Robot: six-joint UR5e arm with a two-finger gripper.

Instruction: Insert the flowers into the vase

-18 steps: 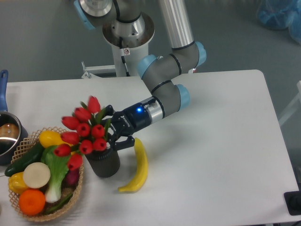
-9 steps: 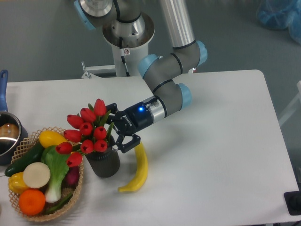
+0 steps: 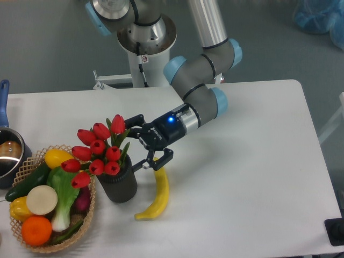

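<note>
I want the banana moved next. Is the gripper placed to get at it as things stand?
Not yet. The gripper is open but points sideways, well above the banana, nothing lies between them, and the vase stands clear to one side.

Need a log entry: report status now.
Claw open, clear of stems. Flowers standing in vase. Banana just beside vase, basket touching opposite side.

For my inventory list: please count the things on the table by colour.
Red: 1, flowers
Yellow: 3, banana, two in basket
Green: 3
Orange: 1
White: 1
Purple: 1
Dark grey: 1, vase
Metal: 1, pot
Total: 12
</note>
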